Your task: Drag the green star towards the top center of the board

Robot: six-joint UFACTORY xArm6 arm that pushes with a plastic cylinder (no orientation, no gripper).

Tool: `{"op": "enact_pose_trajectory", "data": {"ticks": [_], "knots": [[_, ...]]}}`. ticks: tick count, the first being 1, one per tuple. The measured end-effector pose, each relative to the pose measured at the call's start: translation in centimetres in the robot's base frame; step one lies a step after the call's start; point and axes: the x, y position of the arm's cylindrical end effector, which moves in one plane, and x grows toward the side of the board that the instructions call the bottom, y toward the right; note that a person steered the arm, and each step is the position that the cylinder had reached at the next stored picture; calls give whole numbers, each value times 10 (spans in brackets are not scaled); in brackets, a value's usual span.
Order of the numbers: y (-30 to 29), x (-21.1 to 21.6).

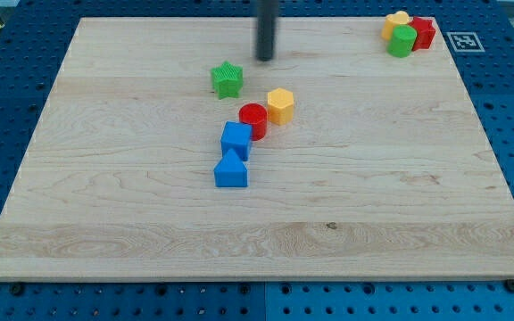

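Note:
The green star (227, 79) lies on the wooden board (105, 178), left of centre in the upper part. My tip (264, 59) is at the end of the dark rod coming down from the view's top. It stands up and to the right of the star, a short gap away, not touching it.
A yellow hexagon block (280, 105), a red cylinder (252, 120) and two blue blocks (236, 140) (231, 169) form a chain below the star. At the top right corner sit a yellow block (396, 21), a green block (402, 41) and a red block (423, 32).

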Motion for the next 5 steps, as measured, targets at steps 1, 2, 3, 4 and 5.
{"op": "enact_pose_trajectory", "data": {"ticks": [1, 2, 3, 4, 5], "knots": [[-93, 13], [-85, 48], [-78, 51], [-51, 93], [-13, 88]]}}
